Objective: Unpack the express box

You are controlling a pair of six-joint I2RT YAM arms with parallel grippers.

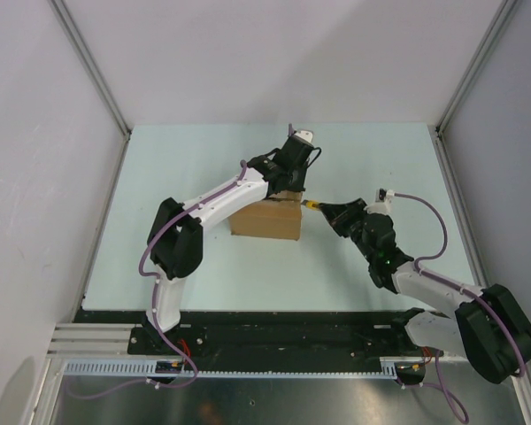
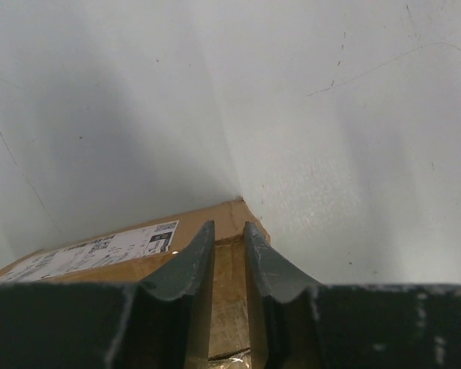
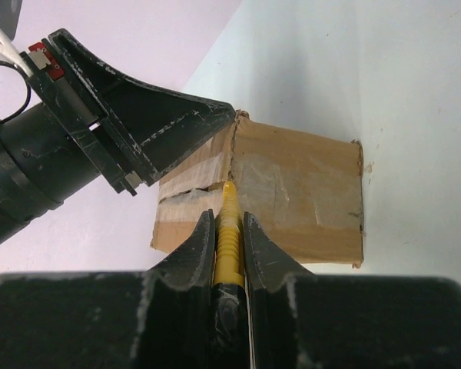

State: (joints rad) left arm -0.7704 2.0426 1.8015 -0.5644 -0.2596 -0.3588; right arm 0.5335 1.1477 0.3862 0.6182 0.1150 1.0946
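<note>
The right tool [image 3: 229, 218] is clamped on the yellow utility knife [image 3: 228, 201], with a finger snug on each side of its ribbed body. The knife's tip sits right against the express box [image 1: 267, 221], on the end facing the right arm, where the clear tape [image 3: 280, 181] runs across the cardboard. The box sits flat around the middle of the pale counter [image 1: 203, 168], a bit toward the left arm's side, with its flaps shut. From the top camera we see the left arm reaching over it from the front left. The left tool [image 2: 229, 225] is down on the box's top, near the same end the knife is poking at. Its fingers are close together with only a slim gap, and all we see in that gap is brown cardboard. Honestly, we can't tell if it's pinching anything or just resting on the carton. In the left wrist view there's a white shipping label [image 2: 100, 250] stuck on the box's top, off to one side of the fingers. The two tools are just beside each other at that corner, not touching as far as we can see.
</note>
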